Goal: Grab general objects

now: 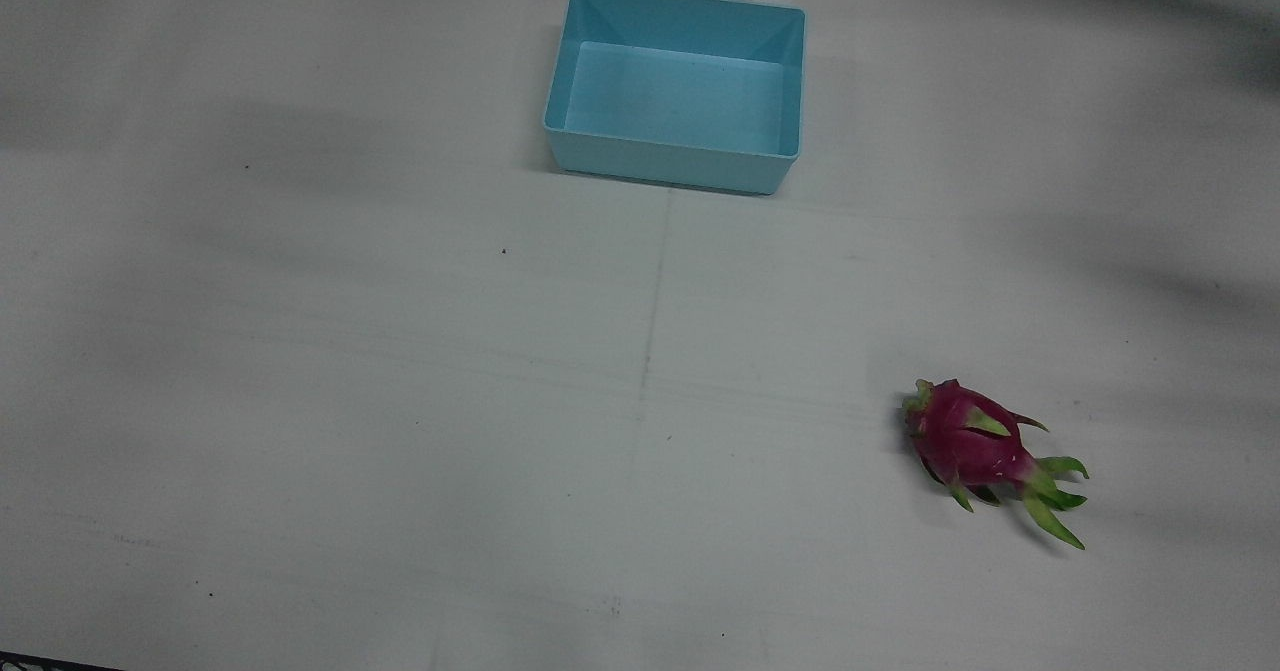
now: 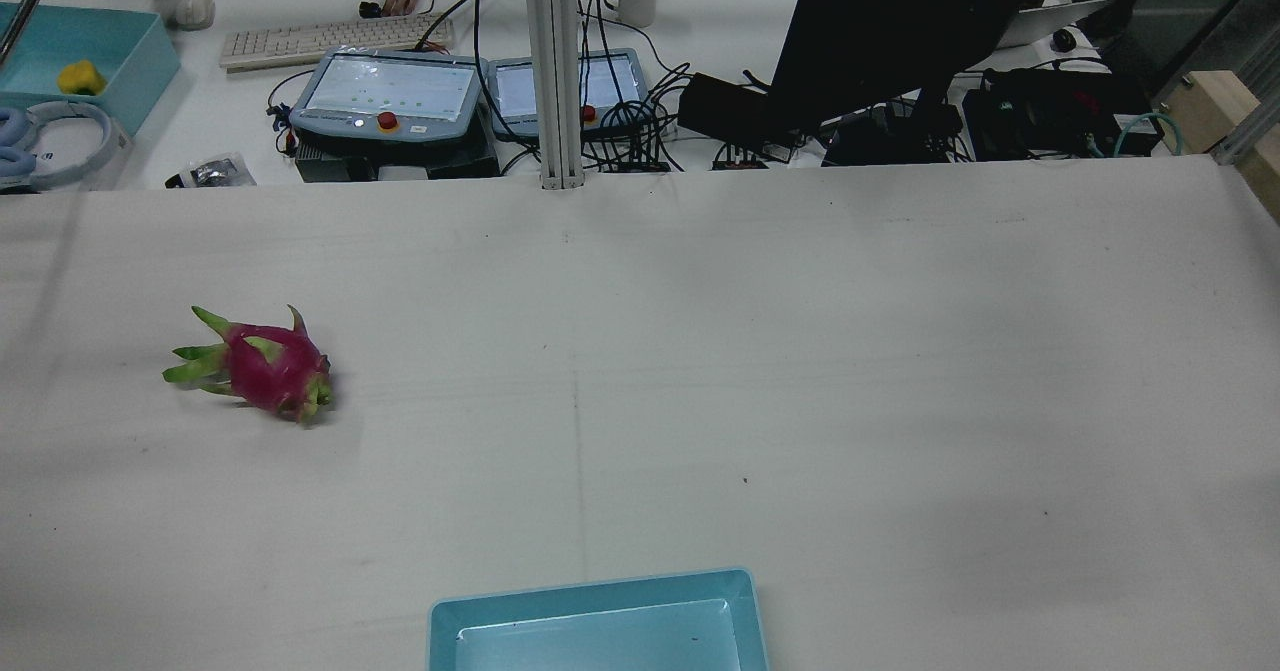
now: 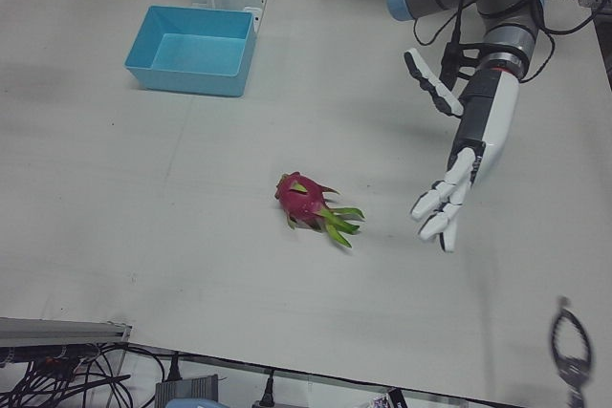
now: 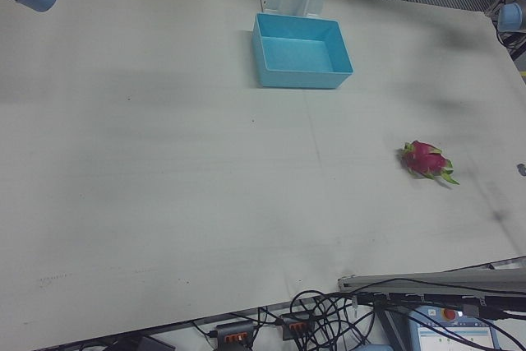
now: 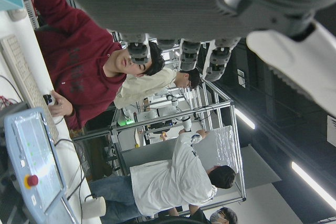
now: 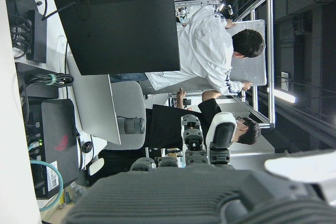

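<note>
Left hand point(image 3: 457, 164) hangs above the table point(image 3: 143, 217) in the left-front view, fingers spread, holding nothing; the dragon fruit point(image 3: 311, 205) lies apart from it, toward the blue bin point(image 3: 191, 50). From the right hand view, the right hand point(image 6: 202, 145) shows fingers extended, grasping nothing. Rear view: fruit alone on the table's left half.

A white table point(image 1: 300, 401) is seen filling the front view, with a faint seam running down its middle and a few small dark specks scattered across it. An empty light-blue bin point(image 1: 676, 91) is set on it at the top centre of that frame. A dragon fruit point(image 1: 978, 449) is laid on its side at the lower right, well apart from the bin, its green-tipped scales pointed toward the lower right corner.
</note>
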You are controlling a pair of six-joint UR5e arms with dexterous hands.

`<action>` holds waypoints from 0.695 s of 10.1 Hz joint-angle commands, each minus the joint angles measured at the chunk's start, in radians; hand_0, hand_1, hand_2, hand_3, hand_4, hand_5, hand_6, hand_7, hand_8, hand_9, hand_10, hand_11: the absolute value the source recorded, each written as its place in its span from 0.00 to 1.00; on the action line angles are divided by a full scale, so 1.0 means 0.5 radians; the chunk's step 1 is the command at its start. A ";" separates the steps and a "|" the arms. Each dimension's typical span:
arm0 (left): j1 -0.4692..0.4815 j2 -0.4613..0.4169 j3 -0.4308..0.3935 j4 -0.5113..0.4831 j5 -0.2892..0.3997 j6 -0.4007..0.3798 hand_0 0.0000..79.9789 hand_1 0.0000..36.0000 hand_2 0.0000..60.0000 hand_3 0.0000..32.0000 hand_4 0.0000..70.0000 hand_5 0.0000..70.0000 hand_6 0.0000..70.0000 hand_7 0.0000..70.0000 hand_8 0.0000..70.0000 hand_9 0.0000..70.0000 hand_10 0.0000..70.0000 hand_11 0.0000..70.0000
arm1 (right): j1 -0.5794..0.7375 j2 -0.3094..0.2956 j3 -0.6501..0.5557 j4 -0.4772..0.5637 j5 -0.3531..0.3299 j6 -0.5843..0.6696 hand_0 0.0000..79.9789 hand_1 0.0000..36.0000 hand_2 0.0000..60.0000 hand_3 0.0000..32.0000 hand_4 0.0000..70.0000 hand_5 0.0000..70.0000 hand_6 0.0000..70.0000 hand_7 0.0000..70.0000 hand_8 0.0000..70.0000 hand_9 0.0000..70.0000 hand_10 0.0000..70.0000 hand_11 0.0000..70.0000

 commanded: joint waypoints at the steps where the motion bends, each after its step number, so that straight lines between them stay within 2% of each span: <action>1: -0.041 0.091 0.097 -0.170 0.003 0.157 0.54 0.00 0.00 0.00 0.11 0.15 0.08 0.29 0.04 0.04 0.04 0.06 | 0.000 0.000 -0.006 0.000 0.000 0.001 0.00 0.00 0.00 0.00 0.00 0.00 0.00 0.00 0.00 0.00 0.00 0.00; 2: -0.044 0.091 0.094 -0.176 0.003 0.219 0.55 0.00 0.00 0.00 0.18 0.17 0.11 0.31 0.05 0.04 0.06 0.08 | 0.000 0.000 0.009 -0.003 0.000 -0.003 0.00 0.00 0.00 0.00 0.00 0.00 0.00 0.00 0.00 0.00 0.00 0.00; 3: -0.050 0.091 0.088 -0.225 0.043 0.304 0.54 0.00 0.00 0.00 0.18 0.17 0.09 0.30 0.04 0.04 0.05 0.07 | 0.000 0.000 0.009 -0.003 0.000 -0.003 0.00 0.00 0.00 0.00 0.00 0.00 0.00 0.00 0.00 0.00 0.00 0.00; 4: -0.065 0.125 0.057 -0.259 0.104 0.524 0.55 0.01 0.00 0.00 0.17 0.17 0.07 0.29 0.02 0.04 0.03 0.05 | 0.000 0.000 0.006 0.000 0.000 0.000 0.00 0.00 0.00 0.00 0.00 0.00 0.00 0.00 0.00 0.00 0.00 0.00; 5: -0.099 0.259 0.036 -0.380 0.168 0.784 0.55 0.01 0.00 0.00 0.16 0.16 0.06 0.28 0.02 0.04 0.02 0.04 | 0.000 -0.003 0.003 0.000 0.000 0.001 0.00 0.00 0.00 0.00 0.00 0.00 0.00 0.00 0.00 0.00 0.00 0.00; 7: -0.261 0.523 -0.215 -0.562 0.190 1.272 0.55 0.00 0.00 0.00 0.11 0.14 0.03 0.28 0.03 0.03 0.02 0.03 | 0.000 -0.003 0.006 0.000 0.000 0.001 0.00 0.00 0.00 0.00 0.00 0.00 0.00 0.00 0.00 0.00 0.00 0.00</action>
